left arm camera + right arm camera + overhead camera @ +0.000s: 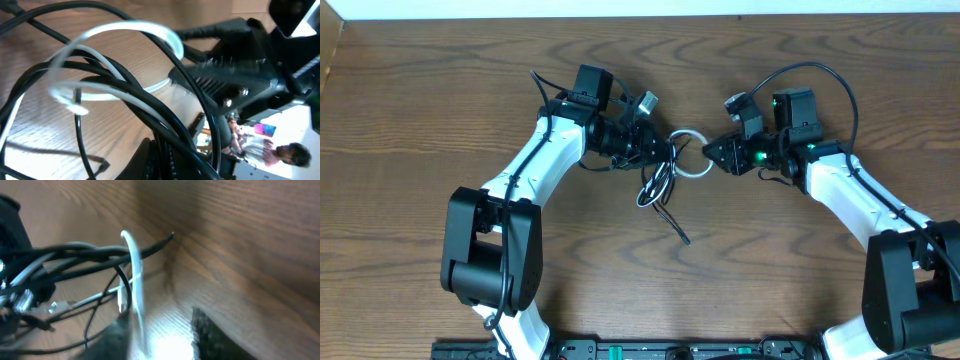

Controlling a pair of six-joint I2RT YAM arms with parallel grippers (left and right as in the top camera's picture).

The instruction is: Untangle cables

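The black cable (660, 190) and the white cable (692, 160) lie tangled at the table's middle between both arms. My left gripper (658, 150) is shut on the black cable's bundled loops and holds them a little above the wood; the strands cross its fingers in the left wrist view (200, 160). The white cable (125, 35) forms a small loop through the black cable (125, 95). One black plug end (684, 239) trails toward the front. My right gripper (713, 153) is at the white loop's right edge, fingers apart, the white cable (135, 280) running in beside its left finger (160, 340).
The brown wooden table (420, 120) ends at a back edge at the top of the overhead view. The arms' own thick black wires (545, 85) arc over the right wrist (820, 70) and by the left wrist. The right gripper's black body (235, 65) fills the left wrist view's upper right.
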